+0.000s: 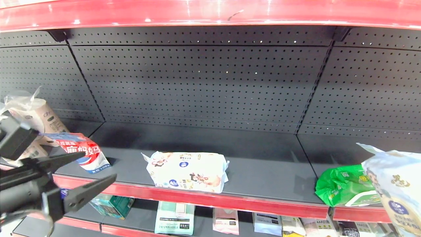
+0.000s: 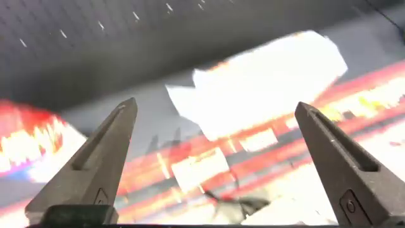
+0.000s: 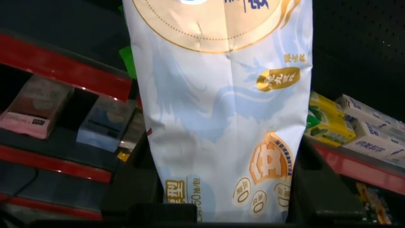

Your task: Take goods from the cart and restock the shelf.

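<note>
- Black left end effector (image 1: 99, 165) is held before the left end of the shelf (image 1: 263, 164), fingers spread wide, nothing between them.
- Just behind it, a red-and-blue pack (image 1: 87, 153) and a clear-wrapped roll pack (image 1: 36, 115) are recorded on the shelf's left part; these crowd that end.
- A white printed pack (image 1: 187, 171) lies flat mid-shelf, close to the red front rail (image 1: 230, 200).
- Bare shelf is noted between the white pack and a green pack (image 1: 342, 184), which lies at the front of the right bay.
- A pale blue-and-white bag (image 1: 394, 187) is gripped upright by the right end effector (image 3: 224, 171), whose fingers are closed on its lower sides. It is held at the far right, before the shelf front and just beside the green pack, not yet set down.
- Step judged: placement of the bag in hand.
- Next move judged: the bag is to be lifted over the front rail and set on bare shelf, either behind or left of the green pack.
- Obstruction judged: green pack and rail; boxed goods (image 3: 354, 120) on the lower shelf are to be cleared.
</note>
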Controlling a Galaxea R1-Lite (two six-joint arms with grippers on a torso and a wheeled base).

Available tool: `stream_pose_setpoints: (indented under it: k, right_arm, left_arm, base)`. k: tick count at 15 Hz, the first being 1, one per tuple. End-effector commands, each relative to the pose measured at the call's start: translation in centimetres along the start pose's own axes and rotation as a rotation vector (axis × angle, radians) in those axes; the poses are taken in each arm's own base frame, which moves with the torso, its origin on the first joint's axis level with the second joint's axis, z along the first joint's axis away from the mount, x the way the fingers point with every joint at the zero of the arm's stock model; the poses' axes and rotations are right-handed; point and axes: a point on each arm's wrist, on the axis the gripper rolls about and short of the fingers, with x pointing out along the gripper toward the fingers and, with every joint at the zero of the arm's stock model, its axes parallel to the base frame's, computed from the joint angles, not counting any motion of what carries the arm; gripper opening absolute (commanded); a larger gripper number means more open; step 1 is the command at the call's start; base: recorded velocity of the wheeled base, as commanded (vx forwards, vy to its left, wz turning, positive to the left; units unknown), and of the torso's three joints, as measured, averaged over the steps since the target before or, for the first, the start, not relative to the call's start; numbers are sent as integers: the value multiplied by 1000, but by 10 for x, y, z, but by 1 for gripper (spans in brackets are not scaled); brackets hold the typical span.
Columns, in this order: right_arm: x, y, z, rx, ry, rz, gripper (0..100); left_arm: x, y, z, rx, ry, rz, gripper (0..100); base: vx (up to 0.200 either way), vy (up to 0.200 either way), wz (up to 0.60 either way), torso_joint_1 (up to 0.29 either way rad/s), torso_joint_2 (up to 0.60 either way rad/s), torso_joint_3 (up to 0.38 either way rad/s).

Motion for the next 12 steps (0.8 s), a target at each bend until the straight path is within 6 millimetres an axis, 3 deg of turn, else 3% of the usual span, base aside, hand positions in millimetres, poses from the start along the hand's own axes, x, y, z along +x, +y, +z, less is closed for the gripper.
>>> stream_pose_setpoints:
  k: [1, 5, 8, 10, 12]
  right_arm:
    - [2, 0, 1, -1, 7, 22, 0]
    - [2, 0, 1, 34, 15, 27, 0]
    - [1, 1, -1, 60, 2, 19, 0]
    - [1, 1, -1, 89, 0, 15, 0]
    - [2, 1, -1, 94, 7, 23, 0]
  left_arm:
    - [-72, -28, -35, 20, -64, -14, 100]
    - [-113, -46, -83, 21, -74, 78, 100]
    - [-118, -53, -130, 43, -155, 118, 100]
    - [-116, -51, -128, 37, -189, 161, 100]
    - [-114, -48, -126, -61, -209, 323, 100]
  base:
    - [0, 0, 0, 0, 0, 0]
    - [0, 0, 0, 0, 0, 0]
    - [0, 0, 0, 0, 0, 0]
    - [0, 0, 0, 0, 0, 0]
    - [0, 0, 0, 0, 0, 0]
